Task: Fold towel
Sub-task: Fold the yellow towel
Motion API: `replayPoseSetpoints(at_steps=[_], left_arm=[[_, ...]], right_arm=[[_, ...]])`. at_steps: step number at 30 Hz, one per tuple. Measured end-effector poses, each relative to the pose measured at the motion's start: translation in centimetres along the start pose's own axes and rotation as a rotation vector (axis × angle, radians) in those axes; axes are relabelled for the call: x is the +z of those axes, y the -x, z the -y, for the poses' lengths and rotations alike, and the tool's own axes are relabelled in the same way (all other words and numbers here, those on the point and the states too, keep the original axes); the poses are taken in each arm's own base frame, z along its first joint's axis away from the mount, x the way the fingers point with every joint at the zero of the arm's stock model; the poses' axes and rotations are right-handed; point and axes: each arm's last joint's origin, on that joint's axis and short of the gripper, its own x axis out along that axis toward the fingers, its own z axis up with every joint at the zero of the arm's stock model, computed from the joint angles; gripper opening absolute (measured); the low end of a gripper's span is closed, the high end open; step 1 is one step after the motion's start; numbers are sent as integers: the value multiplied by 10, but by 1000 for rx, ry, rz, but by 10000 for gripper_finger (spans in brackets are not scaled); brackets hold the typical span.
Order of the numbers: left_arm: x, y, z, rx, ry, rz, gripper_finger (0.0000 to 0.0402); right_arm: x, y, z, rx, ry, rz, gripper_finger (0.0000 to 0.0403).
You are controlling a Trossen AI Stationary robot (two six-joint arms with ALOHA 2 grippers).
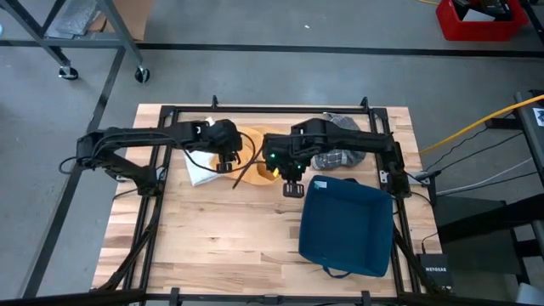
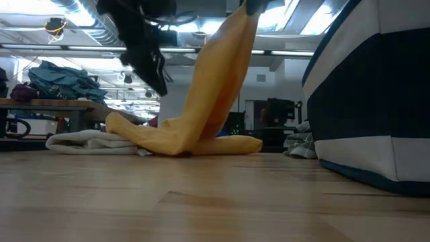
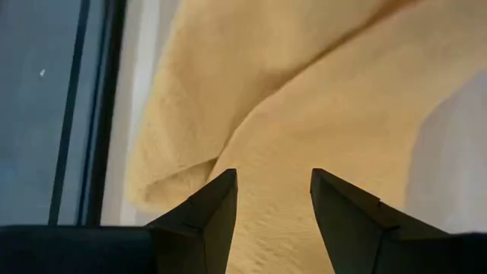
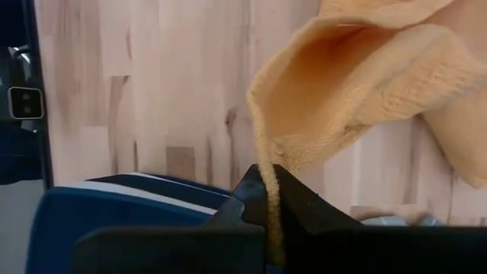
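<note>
A yellow towel (image 1: 255,146) lies bunched at mid-table, one end raised. In the low view the yellow towel (image 2: 208,87) slants up from its heap on the wood to my right gripper (image 2: 250,4) at the picture's top. My right gripper (image 1: 287,177) is shut on it, as the right wrist view (image 4: 266,209) shows. My left gripper (image 1: 226,163) hovers open above the low part of the towel (image 3: 304,91); its fingers (image 3: 274,198) stand apart and clear of the cloth, as the left gripper (image 2: 158,77) shows in the low view. My right gripper pinches the towel's hemmed edge (image 4: 265,164) between its two fingers, coming from above and pointing down. The hem runs straight into the gap; one layer or several, I cannot tell. The held end is lifted clear, and the towel's lower part (image 2: 181,141) lies on the table.
A white towel (image 1: 200,174) lies beside the yellow one, toward the table's left (image 2: 87,141). A dark blue fabric bin (image 1: 344,225) (image 2: 376,94) stands at the near right, close to my right gripper. Grey cloths (image 1: 340,157) lie behind the bin. Bare wood fills the near left.
</note>
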Motion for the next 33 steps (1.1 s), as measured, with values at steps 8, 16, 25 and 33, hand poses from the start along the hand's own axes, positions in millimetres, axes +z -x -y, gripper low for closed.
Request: replayPoseSetpoints(at_steps=[8,16,25,33], left_arm=[[-13,-38,-12,18,-90,-74,159],[-16,-64,-39,87,-20,-49,161],[-36,-71,-49,-72,-15,-115,161],[-45,-71,-60,-136,-32,-94,162]], right_arm=[[-3,-3,-26,19,18,-10,6],[-4,-7,-41,29,23,-22,6],[-3,-10,-41,28,14,-29,8],[-3,-10,-41,28,13,-28,11]])
